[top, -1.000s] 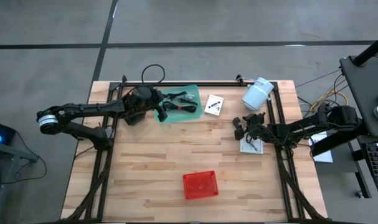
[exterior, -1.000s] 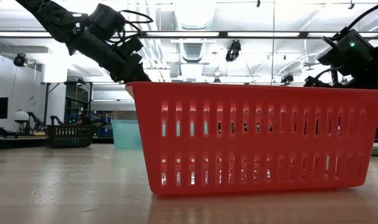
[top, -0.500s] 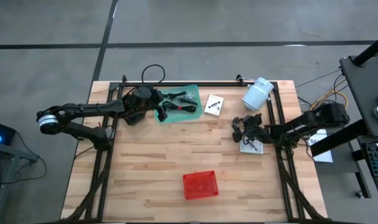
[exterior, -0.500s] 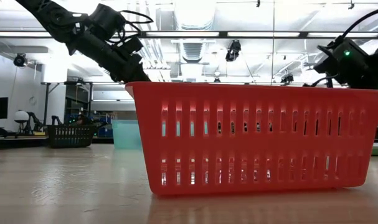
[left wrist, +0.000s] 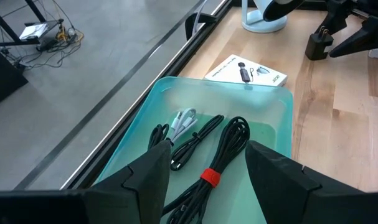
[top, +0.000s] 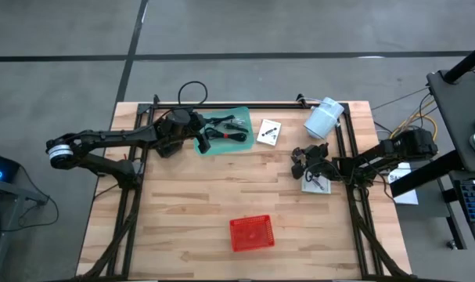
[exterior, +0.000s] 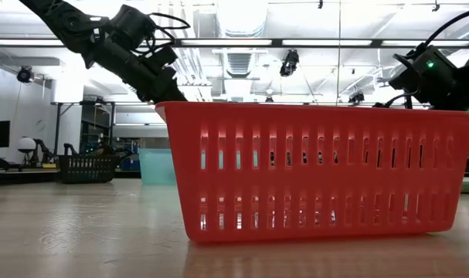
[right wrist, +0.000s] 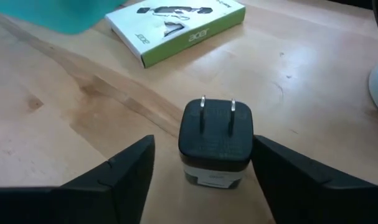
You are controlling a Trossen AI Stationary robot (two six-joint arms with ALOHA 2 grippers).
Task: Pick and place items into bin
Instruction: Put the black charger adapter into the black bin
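The wooden table (top: 182,204) carries a red bin (top: 250,233) near its front edge, standing apart from everything else. At the far left lies a teal tray (left wrist: 273,118) holding black coiled cables (left wrist: 223,152). The left gripper (left wrist: 204,186) hovers over them, fingers spread. A white boxed card (right wrist: 176,25) lies beside the tray. The right gripper (right wrist: 204,171), fingers spread, flanks a black plug adapter (right wrist: 215,138) standing prongs-up at the right side.
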